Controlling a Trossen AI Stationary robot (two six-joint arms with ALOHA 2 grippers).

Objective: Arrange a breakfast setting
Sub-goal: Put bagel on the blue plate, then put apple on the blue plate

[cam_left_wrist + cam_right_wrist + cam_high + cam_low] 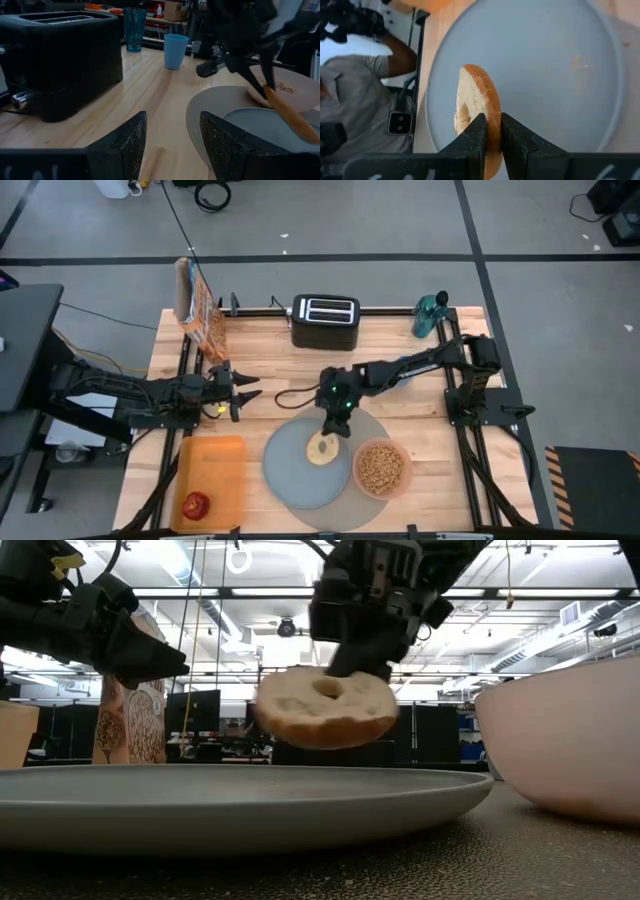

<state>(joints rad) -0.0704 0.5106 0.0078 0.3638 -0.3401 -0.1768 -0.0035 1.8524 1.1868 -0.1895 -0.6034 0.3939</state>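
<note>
Wooden worktop (270, 365): near its front edge, the right gripper (334, 422) pinches the bagel (323, 448) above the grey plate (290, 470); the left gripper (243, 390), fingers parted and empty, waits mid-left.

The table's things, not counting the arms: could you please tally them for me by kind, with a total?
Food: 4 – bagel, red apple, cereal, cereal box
Dishes: 3 – mat, plate, pink bowl
Cups: 2 – blue cup, teal glass
Appliance: 1 – toaster
Tray: 1 – orange tray
Total: 11
</note>
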